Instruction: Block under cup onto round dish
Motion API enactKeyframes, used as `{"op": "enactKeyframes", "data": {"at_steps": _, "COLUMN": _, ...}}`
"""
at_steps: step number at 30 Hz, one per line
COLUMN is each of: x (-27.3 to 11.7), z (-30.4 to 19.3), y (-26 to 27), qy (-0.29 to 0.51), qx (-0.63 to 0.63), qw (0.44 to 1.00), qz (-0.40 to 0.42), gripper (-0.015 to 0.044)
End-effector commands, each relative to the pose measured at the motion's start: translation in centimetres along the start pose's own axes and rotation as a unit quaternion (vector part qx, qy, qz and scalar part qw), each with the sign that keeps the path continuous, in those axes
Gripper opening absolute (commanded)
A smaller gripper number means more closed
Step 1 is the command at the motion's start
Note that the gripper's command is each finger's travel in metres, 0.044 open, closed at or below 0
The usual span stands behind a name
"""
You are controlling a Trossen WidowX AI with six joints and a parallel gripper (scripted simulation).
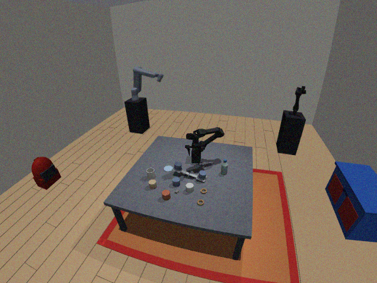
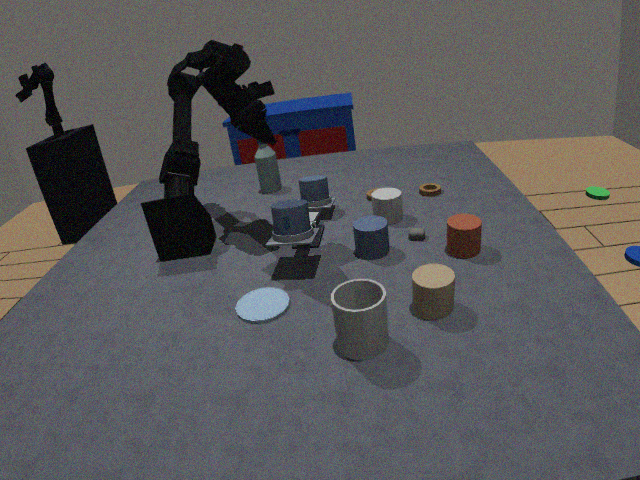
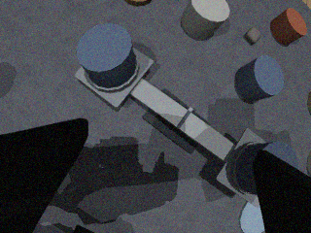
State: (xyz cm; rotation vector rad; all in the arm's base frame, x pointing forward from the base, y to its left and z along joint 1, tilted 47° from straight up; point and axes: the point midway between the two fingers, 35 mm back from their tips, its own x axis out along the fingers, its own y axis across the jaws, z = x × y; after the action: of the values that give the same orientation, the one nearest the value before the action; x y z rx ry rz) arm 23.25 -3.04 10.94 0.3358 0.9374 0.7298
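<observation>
My gripper [image 2: 273,140] [image 3: 174,144] is open and empty, high above the table beside the balance. The balance beam [image 1: 189,174] [image 3: 165,104] carries two blue cups upside down. One cup [image 1: 177,165] [image 2: 291,218] stands on the dish-side end; in the wrist view my right finger partly covers it. The other cup [image 1: 202,174] [image 2: 313,189] [image 3: 105,50] stands on the bottle-side end, which appears lower, with the dish-side end raised. No block shows under either cup. The pale blue round dish [image 1: 168,168] [image 2: 262,304] [image 3: 252,220] lies flat with nothing on it.
A bottle [image 1: 224,168] [image 2: 268,170] stands past the far end. Across the balance are a loose blue cylinder [image 2: 371,237], white [image 2: 387,205], orange [image 2: 463,236] and tan cylinders [image 2: 433,291], a small grey piece [image 2: 416,234] and rings [image 1: 203,190]. An open grey cup [image 2: 360,328] stands near the dish.
</observation>
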Motion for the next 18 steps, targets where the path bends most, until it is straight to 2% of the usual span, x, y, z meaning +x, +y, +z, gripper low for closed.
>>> {"op": "enactKeyframes", "data": {"at_steps": 1, "x": 1.2, "z": 1.0, "y": 0.5, "qy": 0.028, "qx": -0.058, "qw": 0.998, "qz": 0.019, "gripper": 0.0440}}
{"op": "enactKeyframes", "data": {"at_steps": 18, "x": 6.5, "z": 4.3, "y": 3.5, "qy": 0.110, "qx": -0.284, "qw": 0.946, "qz": 0.107, "gripper": 0.0440}}
